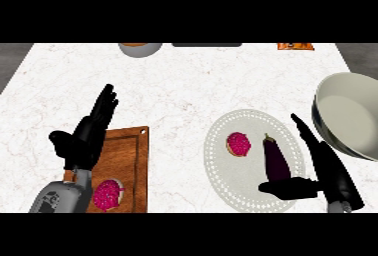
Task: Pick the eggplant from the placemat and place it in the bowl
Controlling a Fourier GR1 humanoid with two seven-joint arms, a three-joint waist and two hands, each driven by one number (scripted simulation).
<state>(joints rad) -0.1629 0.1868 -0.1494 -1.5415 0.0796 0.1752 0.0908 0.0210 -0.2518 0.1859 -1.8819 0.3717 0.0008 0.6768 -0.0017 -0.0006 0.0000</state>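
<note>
Broadly, the counter [184,80] is a pale, faintly veined stone-like slab, and on it lies a round white placemat [221,170] with a dotted, lace-like rim. A slim, dark purple eggplant [276,161] with a small stem at its far end lies lengthwise on the mat's right half, and a pink-fleshed round slice [238,144] rests just beside it on the left. At the right edge sits a large, smooth grey-white bowl [353,117], deep and rounded, touching the mat's border or nearly so. On the left a reddish-brown wooden cutting board [131,160] carries another pink round piece [109,194]. No writing or label can be read anywhere. The right hand [325,167] lies over the mat's right edge with its fingers straight and pointing away, the thumb reaching across just below the eggplant's near end; the fingers run alongside the eggplant on its right, holding nothing. The left hand [87,134] stands open over the board's left edge, fingers up. At the far edge show a small pale bowl [140,48] and an orange item [295,46].
</note>
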